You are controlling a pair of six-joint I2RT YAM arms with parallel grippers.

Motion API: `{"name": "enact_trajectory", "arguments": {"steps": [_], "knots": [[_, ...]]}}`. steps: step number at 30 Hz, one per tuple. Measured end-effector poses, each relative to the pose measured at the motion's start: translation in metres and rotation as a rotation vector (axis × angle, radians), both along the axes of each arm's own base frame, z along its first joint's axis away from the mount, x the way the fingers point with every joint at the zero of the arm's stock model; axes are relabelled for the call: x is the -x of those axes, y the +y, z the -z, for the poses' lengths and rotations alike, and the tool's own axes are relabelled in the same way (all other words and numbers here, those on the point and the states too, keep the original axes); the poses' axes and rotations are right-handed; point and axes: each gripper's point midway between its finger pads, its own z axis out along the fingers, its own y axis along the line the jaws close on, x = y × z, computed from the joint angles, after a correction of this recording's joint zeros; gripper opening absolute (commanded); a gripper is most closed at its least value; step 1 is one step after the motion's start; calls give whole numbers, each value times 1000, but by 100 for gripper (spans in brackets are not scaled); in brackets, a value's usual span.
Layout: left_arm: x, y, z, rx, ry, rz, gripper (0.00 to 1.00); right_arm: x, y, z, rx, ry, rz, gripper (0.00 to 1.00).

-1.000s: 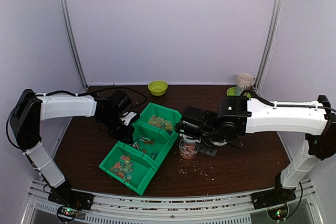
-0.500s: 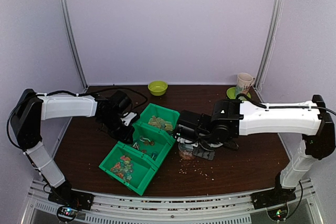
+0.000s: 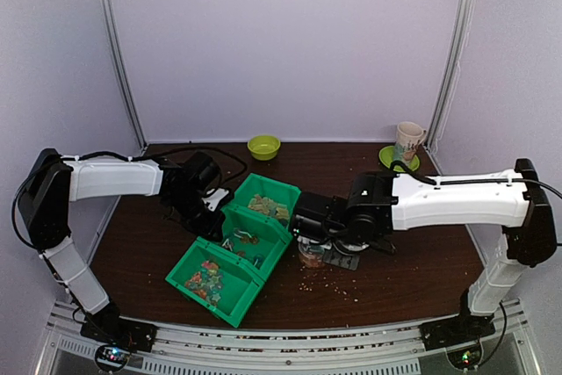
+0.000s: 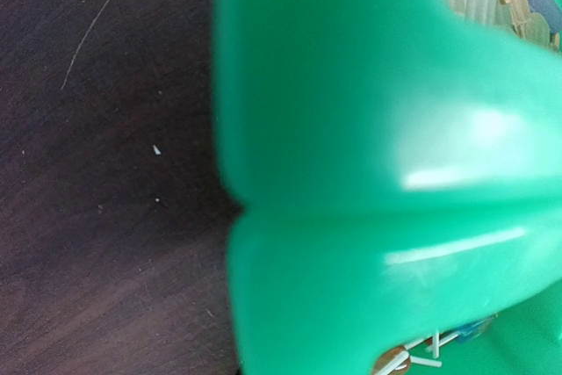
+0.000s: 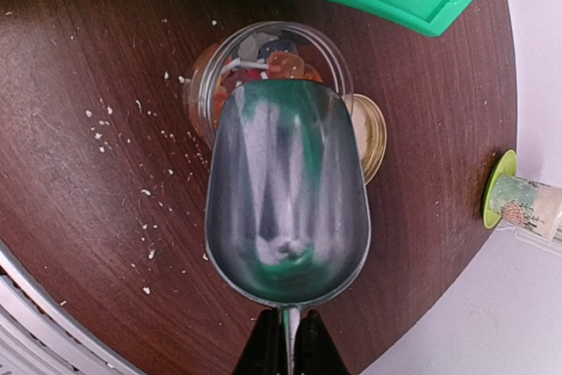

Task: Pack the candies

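The candies (image 3: 205, 280) lie as an orange, red and green heap in the near compartment of a green bin (image 3: 235, 298). More candies (image 5: 274, 62) sit in a clear jar (image 5: 204, 85), which also shows in the top view (image 3: 310, 257). My right gripper (image 5: 286, 350) is shut on the handle of an empty metal scoop (image 5: 285, 199) held over the jar's mouth; it shows in the top view (image 3: 341, 254) too. My left gripper (image 3: 207, 208) is at the bin's left wall (image 4: 351, 173); its fingers are hidden.
A gold lid (image 5: 372, 133) lies beside the jar. Pale crumbs (image 5: 105, 129) are scattered on the table. The far compartment (image 3: 268, 206) holds pale sweets, the middle one (image 3: 246, 241) lollipops. A green bowl (image 3: 263, 146) and a mug (image 3: 408, 140) stand at the back.
My right arm has moved down, lowering the scoop over the jar. The left arm and the bin have not moved.
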Motion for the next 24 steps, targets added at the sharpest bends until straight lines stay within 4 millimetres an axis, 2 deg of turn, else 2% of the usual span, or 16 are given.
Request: {"name": "enact_trajectory", "arguments": {"steps": [4, 13, 18, 24], "knots": [[0, 0, 0, 0, 0, 0, 0, -1, 0, 6, 22, 4, -1, 0], [0, 0, 0, 1, 1, 0, 0, -4, 1, 0, 23, -18, 2, 0], [0, 0, 0, 2, 1, 1, 0, -10, 11, -24, -56, -48, 9, 0], [0, 0, 0, 3, 2, 1, 0, -23, 5, -59, -154, -107, 50, 0]]}}
